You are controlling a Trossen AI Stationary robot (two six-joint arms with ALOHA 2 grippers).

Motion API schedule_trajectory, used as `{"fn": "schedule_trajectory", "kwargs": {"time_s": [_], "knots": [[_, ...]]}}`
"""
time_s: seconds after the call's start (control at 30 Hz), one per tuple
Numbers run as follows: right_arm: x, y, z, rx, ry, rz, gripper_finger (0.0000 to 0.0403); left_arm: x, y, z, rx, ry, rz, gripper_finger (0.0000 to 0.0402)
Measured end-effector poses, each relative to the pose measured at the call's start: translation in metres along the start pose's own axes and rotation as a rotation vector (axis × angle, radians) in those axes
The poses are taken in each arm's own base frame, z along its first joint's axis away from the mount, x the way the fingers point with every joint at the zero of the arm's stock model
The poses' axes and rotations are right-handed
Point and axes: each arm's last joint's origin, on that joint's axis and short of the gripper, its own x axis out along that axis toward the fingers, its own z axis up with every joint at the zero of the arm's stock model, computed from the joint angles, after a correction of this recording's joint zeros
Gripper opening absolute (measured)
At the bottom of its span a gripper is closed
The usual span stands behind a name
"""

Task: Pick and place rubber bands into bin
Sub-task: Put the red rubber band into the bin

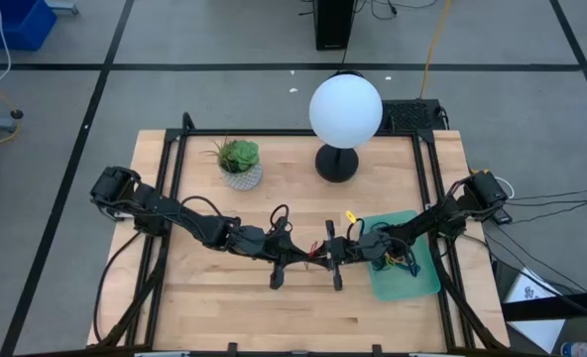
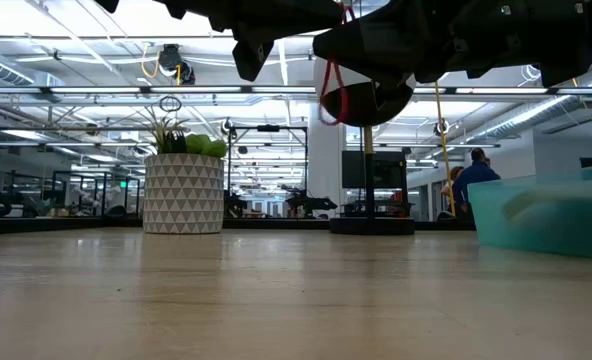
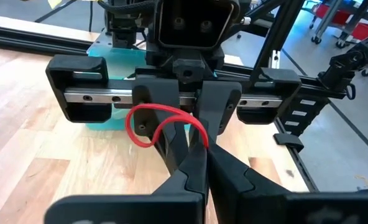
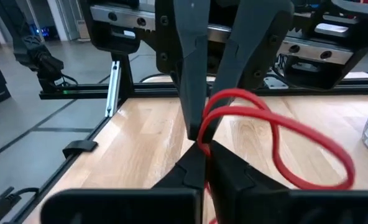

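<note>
Left gripper [image 1: 292, 260] and right gripper [image 1: 323, 254] meet tip to tip above mid-surface, both sets of jaws pinched narrow on one red rubber band [image 3: 162, 122]. The teal bin [image 1: 425, 283], holding several bands, lies just right of them. Behind stand a potted succulent [image 1: 240, 164] and a globe lamp [image 1: 345, 111].

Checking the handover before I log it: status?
Left gripper and right gripper tip to tip mid-table, both shut on thin red rubber band, aloft. Shallow teal plastic bin beside right arm, bands inside. Nothing in the way.
</note>
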Motion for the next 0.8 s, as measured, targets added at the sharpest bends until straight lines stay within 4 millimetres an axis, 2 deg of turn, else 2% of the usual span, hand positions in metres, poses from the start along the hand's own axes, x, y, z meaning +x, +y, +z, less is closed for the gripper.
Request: {"fn": "schedule_trajectory", "kwargs": {"time_s": [0.43,0.63,0.8], "knots": [[0.000,0.000,0.000,-0.021,0.001,0.001,0.0002,0.000,0.000,0.001,-0.049,-0.009,-0.006,0.0025],[-0.003,0.000,0.003,-0.032,0.030,-0.003,0.0001,0.000,0.000,0.001,-0.048,-0.007,-0.011,0.0090],[-0.014,0.001,0.013,-0.053,0.093,-0.005,0.0001,0.000,0.002,-0.004,-0.006,0.041,0.005,0.0150]]}}
